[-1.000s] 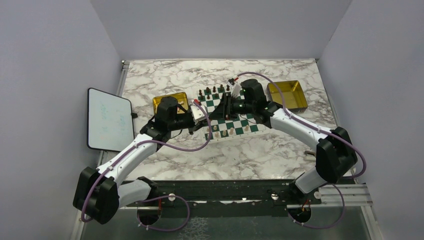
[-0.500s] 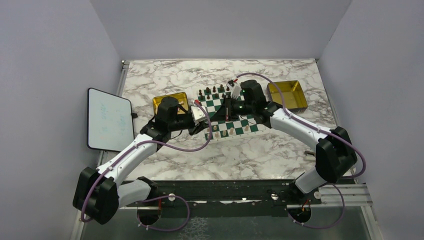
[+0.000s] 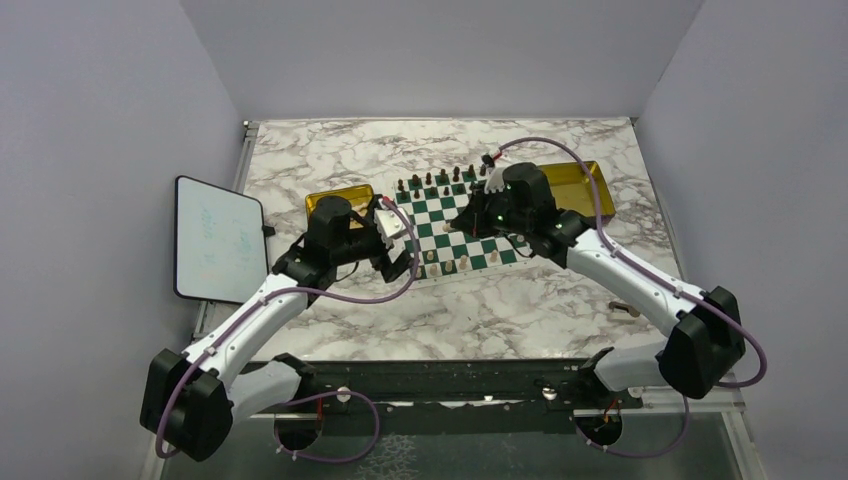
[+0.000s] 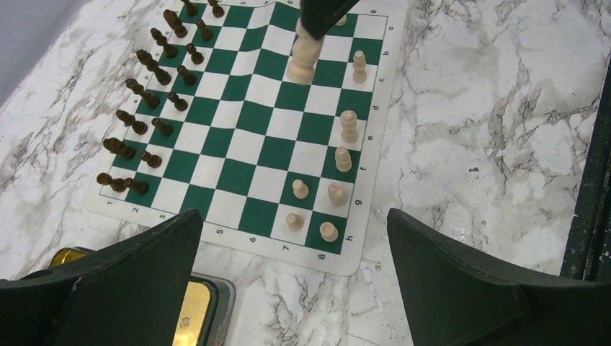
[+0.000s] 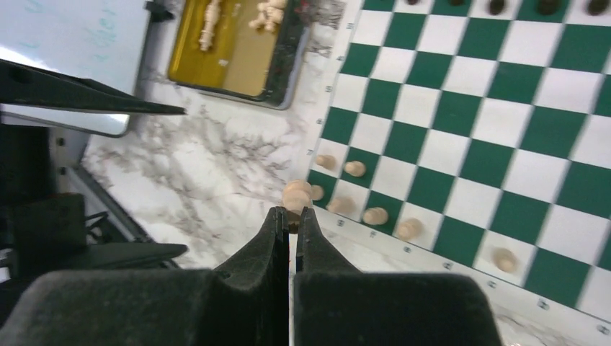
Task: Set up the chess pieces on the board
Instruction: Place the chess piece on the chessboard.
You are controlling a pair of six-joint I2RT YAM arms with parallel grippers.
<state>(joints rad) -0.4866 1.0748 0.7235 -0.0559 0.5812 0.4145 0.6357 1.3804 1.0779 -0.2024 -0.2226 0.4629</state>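
Looking down from overhead, two arms reach over a green and white board [image 3: 450, 235] at the centre of the frame. The right arm's wrist hides the board's upper right corner and part of the right gold tray [image 3: 590, 185]. The left arm's wrist covers much of the left gold tray [image 3: 355, 191]. From this height the pieces are only specks. In the left wrist view the top of the board is cut off, and one pale shape there sits half behind a dark fingertip, too hidden to name.

The board lies flat on a white desk [image 3: 500, 310] veined with grey marbling, closed in by plain pale walls. One white tablet [image 3: 215, 238] rests at the desk's left edge.

The left fingers [image 4: 144, 267] are spread wide and released, with nothing between them. The right fingers [image 5: 274, 245] are clenched on one held piece [image 5: 297, 194], cream, lifted off the board at the upper middle of the left wrist view.

Seven cream pieces [image 4: 344, 158] stand on the board along its right side in that view. The dark pieces [image 4: 162, 126] stand in two rows along its left side, and the topmost are cut off. A few more cream shapes lie in the left gold tray, at the upper left of the right wrist view.
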